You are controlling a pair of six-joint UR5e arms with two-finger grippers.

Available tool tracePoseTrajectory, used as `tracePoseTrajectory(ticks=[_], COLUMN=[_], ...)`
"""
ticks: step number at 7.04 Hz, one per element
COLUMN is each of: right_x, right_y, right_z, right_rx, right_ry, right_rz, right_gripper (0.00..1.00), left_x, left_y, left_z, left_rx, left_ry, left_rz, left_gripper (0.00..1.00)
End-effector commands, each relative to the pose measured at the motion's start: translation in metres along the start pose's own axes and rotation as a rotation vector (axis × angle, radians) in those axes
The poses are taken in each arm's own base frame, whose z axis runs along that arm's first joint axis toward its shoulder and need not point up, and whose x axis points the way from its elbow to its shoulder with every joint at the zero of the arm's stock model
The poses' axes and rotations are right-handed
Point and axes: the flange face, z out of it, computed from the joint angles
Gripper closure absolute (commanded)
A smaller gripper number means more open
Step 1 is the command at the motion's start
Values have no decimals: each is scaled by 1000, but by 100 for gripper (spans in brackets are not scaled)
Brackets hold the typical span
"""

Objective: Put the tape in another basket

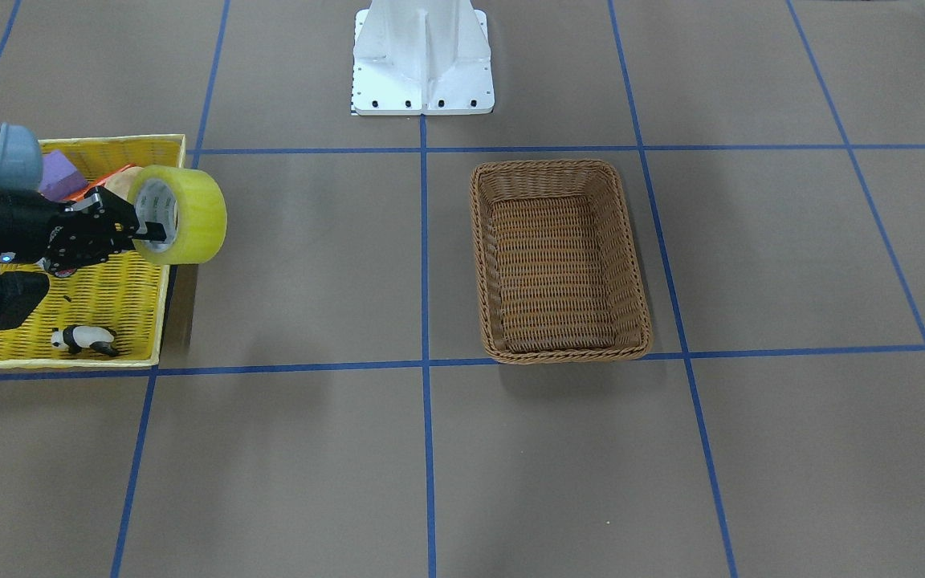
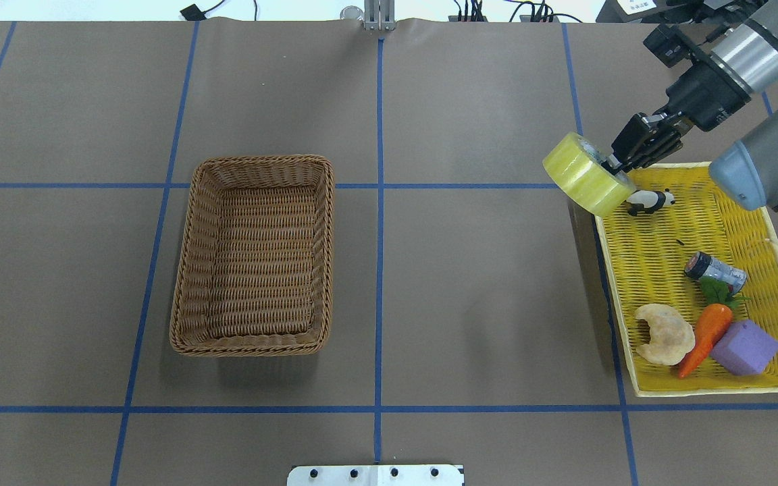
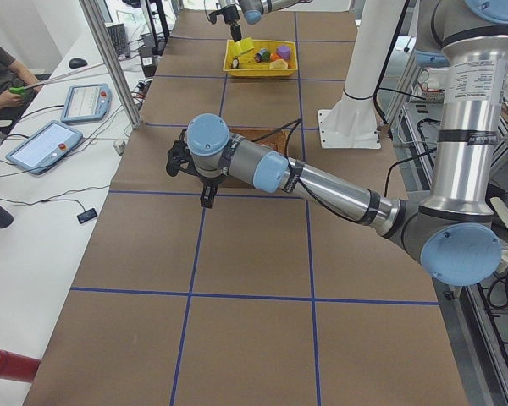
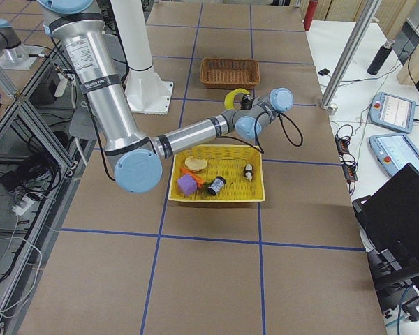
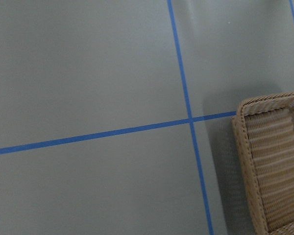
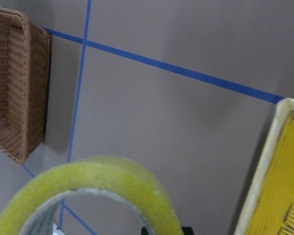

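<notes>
Over the eleven-o'clock corner of the yellow tray (image 2: 645, 270), seen from overhead, the right hand (image 2: 615, 164) clamps the tape (image 2: 585, 177) by its wall, clear of the table (image 2: 470, 283). Well apart toward nine o'clock sits the basket (image 2: 185, 290). Whether the left hand (image 3: 207, 200) is clenched cannot be told.

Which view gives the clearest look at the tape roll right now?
The exterior front-facing view: the tape shows whole, printed core and yellow band, with the right gripper pinching its wall. Overhead shows mostly its outer band; right wrist, only an arc; side views, small; left wrist, nothing.
</notes>
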Motion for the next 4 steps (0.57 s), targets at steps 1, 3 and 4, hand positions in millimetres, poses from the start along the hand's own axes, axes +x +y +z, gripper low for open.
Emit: tracePoseTrajectory(ticks=[1,3,4], right_x=[-25,-39,-40], right_y=[10,17,19], right_z=[-10,-21,-23], right_rx=[-113,-186,-209], right_ry=[-204,-346,-417], right_rz=[-9,-35,-83], right_gripper=[100,100,100], left_x=[23,50,69], left_y=[-1,0,-3], left_z=[8,28,31], left_rx=[19,11,14], left_ry=[33,74,105], left_rz=[-18,-38,-57], left_gripper=[2,2,2])
